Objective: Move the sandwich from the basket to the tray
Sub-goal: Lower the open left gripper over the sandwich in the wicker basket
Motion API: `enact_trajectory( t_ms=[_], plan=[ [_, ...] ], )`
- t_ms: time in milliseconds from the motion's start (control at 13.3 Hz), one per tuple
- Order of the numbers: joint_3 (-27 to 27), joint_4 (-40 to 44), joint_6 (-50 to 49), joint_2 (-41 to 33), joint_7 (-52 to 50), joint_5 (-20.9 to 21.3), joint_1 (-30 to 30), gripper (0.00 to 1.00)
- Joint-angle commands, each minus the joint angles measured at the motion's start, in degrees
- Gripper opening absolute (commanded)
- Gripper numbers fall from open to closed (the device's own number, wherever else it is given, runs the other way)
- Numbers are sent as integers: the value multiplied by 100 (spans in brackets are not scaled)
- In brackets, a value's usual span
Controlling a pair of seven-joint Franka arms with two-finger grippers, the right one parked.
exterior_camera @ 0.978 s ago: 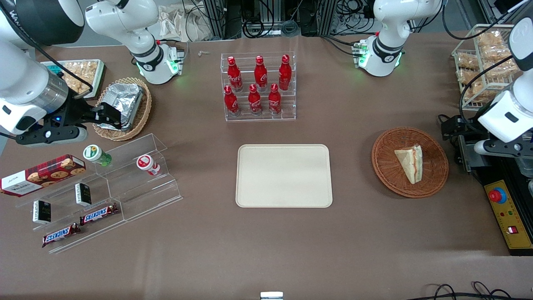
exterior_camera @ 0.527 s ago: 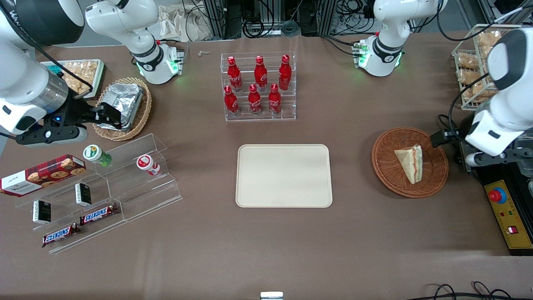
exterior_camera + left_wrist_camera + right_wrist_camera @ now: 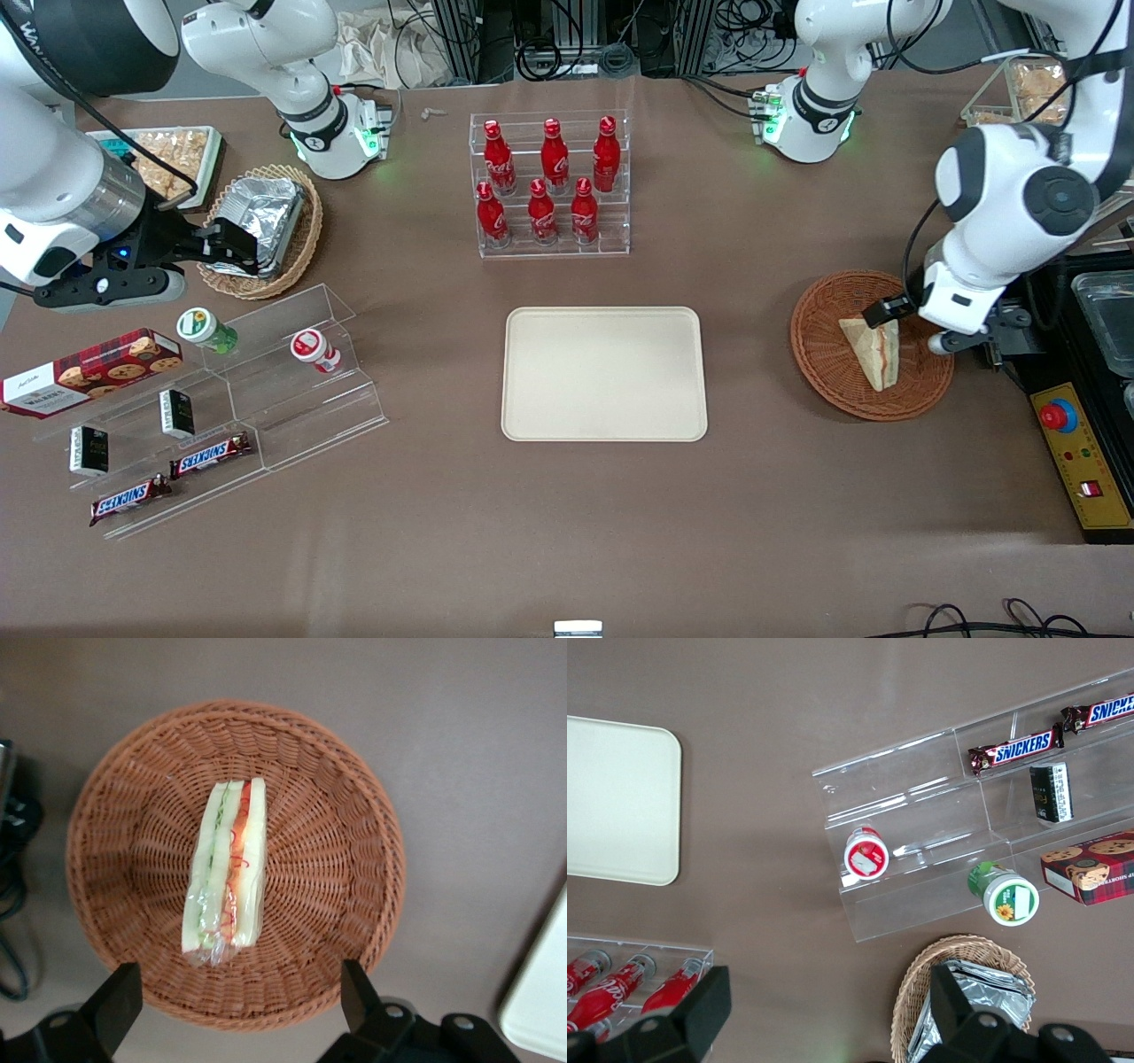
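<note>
The sandwich (image 3: 872, 352), a pale bread wedge with red-orange and green filling in clear wrap, lies in the reddish-brown wicker basket (image 3: 824, 368) toward the working arm's end of the table. It also shows in the left wrist view (image 3: 227, 873), lying in the basket (image 3: 337, 868). My left gripper (image 3: 237, 1014) hangs open above the basket, its fingers (image 3: 113, 1010) spread wider than the sandwich and holding nothing. In the front view the gripper (image 3: 912, 323) is over the basket's rim beside the sandwich. The cream tray (image 3: 605, 373) lies flat mid-table, with nothing on it.
A clear rack of red bottles (image 3: 550, 184) stands farther from the camera than the tray. Clear acrylic shelves (image 3: 221, 399) with snacks and a tan basket with foil (image 3: 263, 226) lie toward the parked arm's end. A control box (image 3: 1081, 456) sits beside the basket.
My left arm has swung in from the table's edge toward the basket. The gripper now hangs over the basket's rim beside the sandwich. The sandwich and basket have not moved.
</note>
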Motion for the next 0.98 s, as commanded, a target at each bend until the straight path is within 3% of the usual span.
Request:
enact_trajectory(
  t_ms=[0,753,828,903],
  plan=[
    [5,-711,890,-110,-139,76,201,100],
    [286,-916,2730,1138,-104,137,255,97],
    [295,-916,2740,1156,-104,155,255,68],
    [295,-916,2740,1139,-95,155,255,27]
  ],
)
